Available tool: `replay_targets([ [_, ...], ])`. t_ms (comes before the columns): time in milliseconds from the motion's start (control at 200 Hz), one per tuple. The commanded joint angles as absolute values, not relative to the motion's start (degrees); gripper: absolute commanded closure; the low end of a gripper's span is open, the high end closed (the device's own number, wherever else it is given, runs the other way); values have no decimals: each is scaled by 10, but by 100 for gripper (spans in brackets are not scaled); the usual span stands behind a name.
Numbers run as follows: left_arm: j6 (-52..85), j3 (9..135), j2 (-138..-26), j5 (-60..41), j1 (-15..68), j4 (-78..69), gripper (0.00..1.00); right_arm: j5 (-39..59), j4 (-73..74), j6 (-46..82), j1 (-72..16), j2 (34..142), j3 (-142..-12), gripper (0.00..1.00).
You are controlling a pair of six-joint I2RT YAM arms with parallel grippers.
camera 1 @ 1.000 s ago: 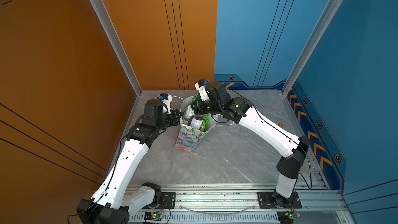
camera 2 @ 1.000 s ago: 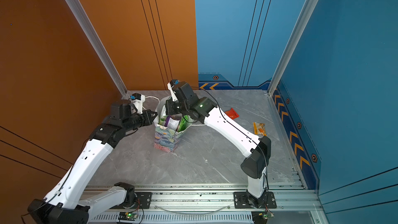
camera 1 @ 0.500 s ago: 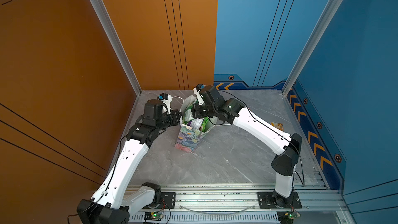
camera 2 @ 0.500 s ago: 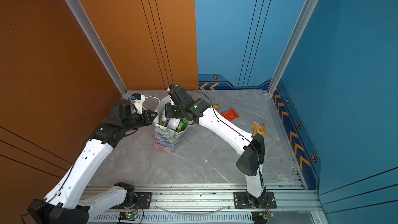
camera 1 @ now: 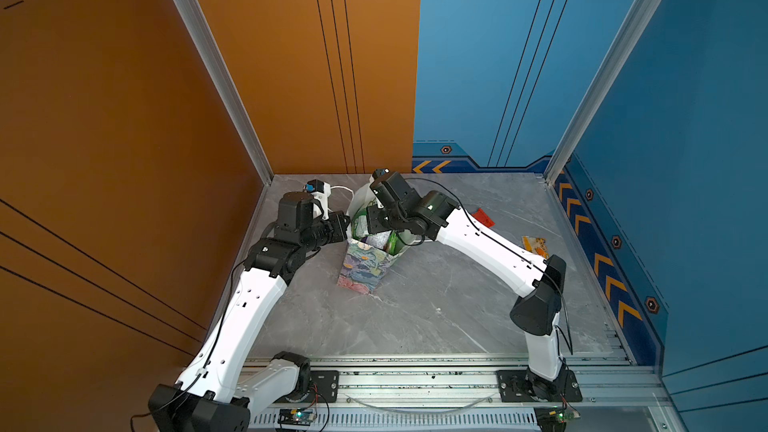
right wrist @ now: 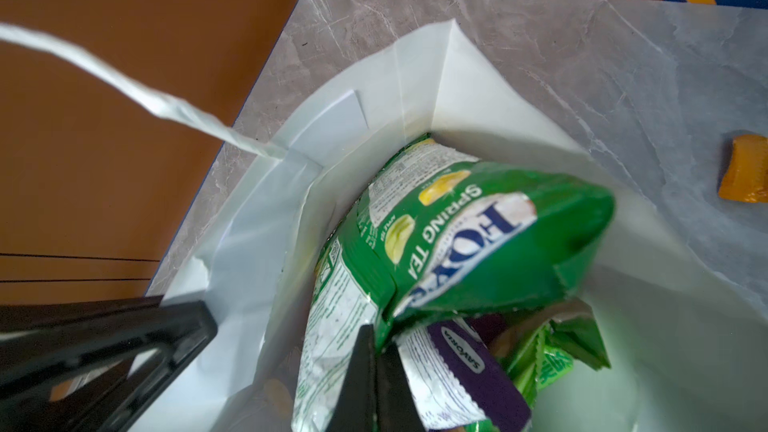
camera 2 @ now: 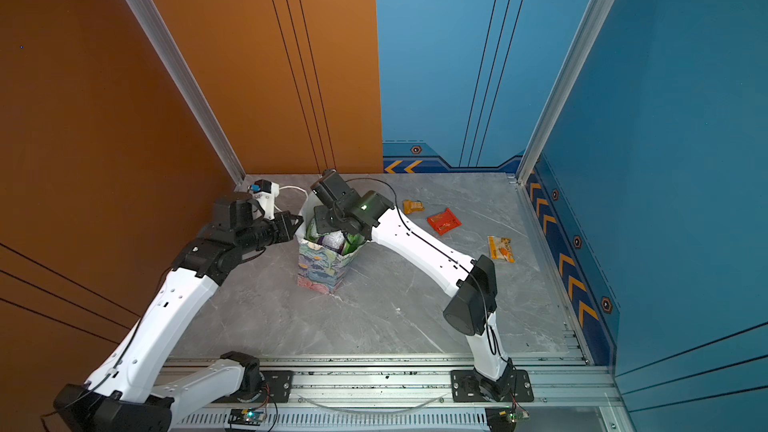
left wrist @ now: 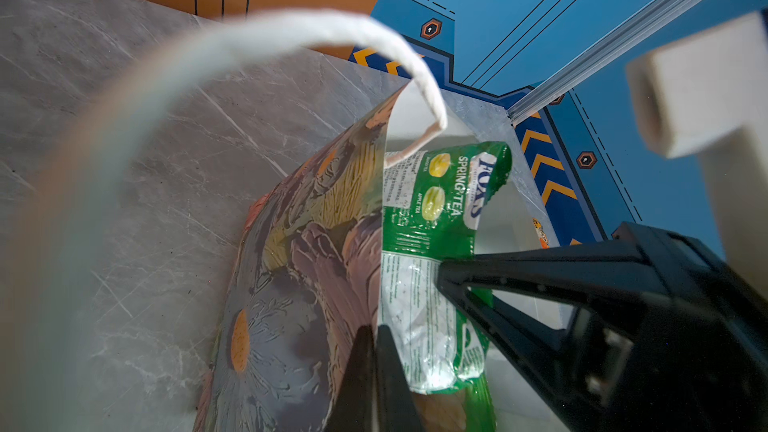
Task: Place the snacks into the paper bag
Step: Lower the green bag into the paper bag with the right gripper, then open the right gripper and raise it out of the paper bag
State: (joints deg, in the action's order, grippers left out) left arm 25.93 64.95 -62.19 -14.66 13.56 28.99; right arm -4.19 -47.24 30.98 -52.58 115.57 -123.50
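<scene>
At the bag mouth: right gripper (right wrist: 374, 332) reaching down inside paper bag (camera 1: 361, 268); jaws closed, fold of green packet (right wrist: 478, 243) apparently pinched at the tips.
At the bag rim: left gripper (left wrist: 371, 328) clamped on the paper wall, floral outside to one side, white lining to the other; mouth held wide.
Bag position: upright on grey table (camera 2: 395, 317), toward the orange-wall side, not far from the back corner.
Bag contents: green packet uppermost, top corner about level with rim; purple packet (right wrist: 469, 371) and second green packet (right wrist: 557, 363) beneath.
Outside bag: orange packet (camera 2: 412, 206), red packet (camera 2: 444, 221), yellow packet (camera 2: 500, 248), flat on table, well apart from bag, on right arm's side.
Progress (judged): at least three packets in, three left to fetch.
Step in hand (judged): release of green packet.
Method note: lower fully under rim before opening; crinkly film likely to spring back and catch on lining otherwise.
Method note, left side: firm pinch, no sideways pull; tall bag prone to tipping.
Method note, exit: straight up, clear of white cord handle (left wrist: 291, 27).
Legible, green packet: "FOX'S", "SPRING TEA", smaller "APPLE TEA" beside a pictured sweet; fine print on white panel unreadable.
Legible, purple packet: looks like "SAVORIA", not certain.
Legible, second green packet: pale characters, too blurred.
Legible, table packets: too small to read.
</scene>
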Motion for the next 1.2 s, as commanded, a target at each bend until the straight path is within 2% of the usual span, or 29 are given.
replay_targets([
  [0, 254, 663, -598, -170, 133, 236, 100, -52, -524, 318, -529, 1185, -1268, 100],
  [421, 253, 663, -598, -171, 133, 236, 100, -19, -532, 322, -526, 1252, -1321, 100],
  [991, 254, 663, -599, -171, 133, 236, 100, -19, -527, 323, -522, 1249, -1322, 100],
  [1126, 254, 663, -599, -170, 133, 237, 100, -16, -527, 323, -523, 1239, -1323, 93],
  [1196, 253, 663, -599, -170, 134, 236, 100, -12, -526, 318, -525, 1228, -1322, 85],
])
